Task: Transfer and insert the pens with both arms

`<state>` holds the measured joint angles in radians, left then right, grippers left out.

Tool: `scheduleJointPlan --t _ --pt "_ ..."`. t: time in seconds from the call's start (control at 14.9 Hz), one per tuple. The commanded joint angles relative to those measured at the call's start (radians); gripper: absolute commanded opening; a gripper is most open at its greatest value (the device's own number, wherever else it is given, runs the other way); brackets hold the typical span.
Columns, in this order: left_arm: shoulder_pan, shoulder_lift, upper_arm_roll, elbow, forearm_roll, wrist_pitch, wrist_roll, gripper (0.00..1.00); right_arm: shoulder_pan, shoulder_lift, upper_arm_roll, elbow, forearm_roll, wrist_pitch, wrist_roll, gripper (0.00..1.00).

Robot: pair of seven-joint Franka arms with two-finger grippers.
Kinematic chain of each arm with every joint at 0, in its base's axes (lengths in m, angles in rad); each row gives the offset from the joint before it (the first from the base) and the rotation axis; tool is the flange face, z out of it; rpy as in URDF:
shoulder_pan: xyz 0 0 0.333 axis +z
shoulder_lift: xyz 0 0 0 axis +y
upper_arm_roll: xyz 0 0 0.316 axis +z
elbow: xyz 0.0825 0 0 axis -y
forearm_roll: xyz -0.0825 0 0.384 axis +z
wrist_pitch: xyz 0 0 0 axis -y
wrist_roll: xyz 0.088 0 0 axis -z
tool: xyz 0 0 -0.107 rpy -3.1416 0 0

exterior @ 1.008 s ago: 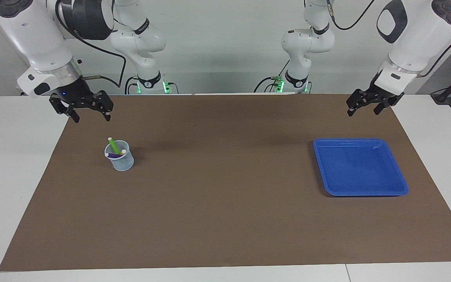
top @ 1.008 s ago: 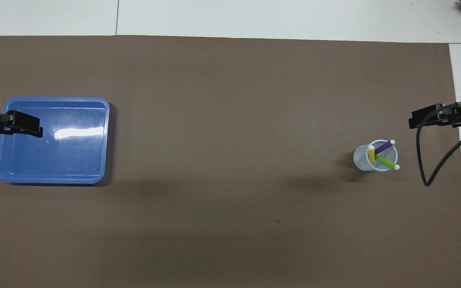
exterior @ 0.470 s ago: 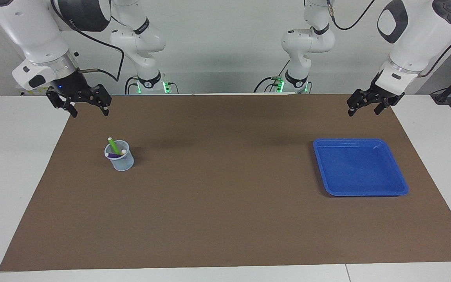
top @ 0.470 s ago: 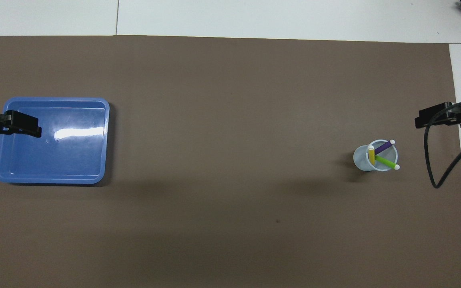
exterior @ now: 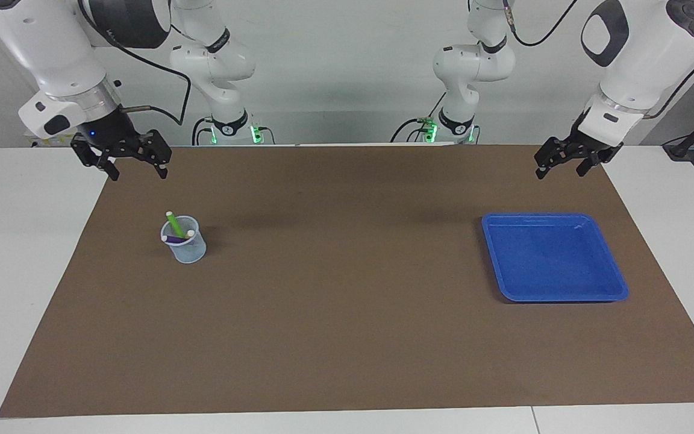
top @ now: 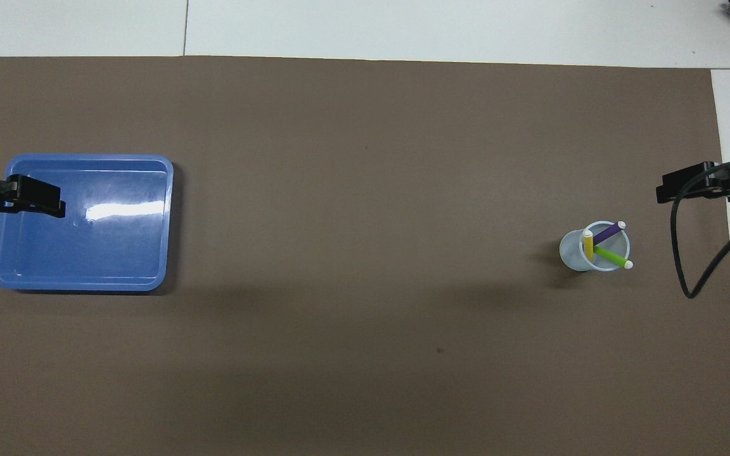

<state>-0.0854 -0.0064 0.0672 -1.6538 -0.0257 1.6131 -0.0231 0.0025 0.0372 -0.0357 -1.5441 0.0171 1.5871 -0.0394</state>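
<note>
Now all 3 slim marker pens stand in the small clear plastic cup (exterior: 184,247) at the right arm's end of the brown paper-covered desk (exterior: 347,313). The bright green pen (exterior: 173,224) leans toward the robots, its pale cap well above the rim. The purple pen (top: 608,232) and the yellow pen (top: 588,244) lean against the rim beside it, caps up, the 3 fanning apart in the overhead view. None has shifted over the last second.

The right hand (exterior: 134,170) hangs in the air over the desk's edge at the right arm's end, with its black fingers spread wide and nothing between them. A second ago it hung slightly lower; since then it has risen a little, and over the last half second it has barely moved.

The left hand (exterior: 559,168) waits in the air over the mat's edge at the left arm's end, fingers apart and holding nothing, unchanged over the second. The shallow blue plastic rectangular tray (exterior: 618,288) lies farther from the robots than that hand, well apart from the cup, with nothing in it, exactly where it lay before.
</note>
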Motion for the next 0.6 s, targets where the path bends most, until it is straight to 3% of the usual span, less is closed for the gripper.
scheduleJointPlan --t 0.0,0.54 --pt "-0.011 -0.013 0.009 -0.006 0.006 -0.009 0.006 1.0 0.011 0.012 -0.009 0.022 -0.002 -0.015 0.019 1.0" --pt "-0.011 -0.013 0.009 -0.006 0.006 -0.009 0.005 1.0 0.01 0.012 -0.01 0.022 0.007 -0.013 0.018 1.0"
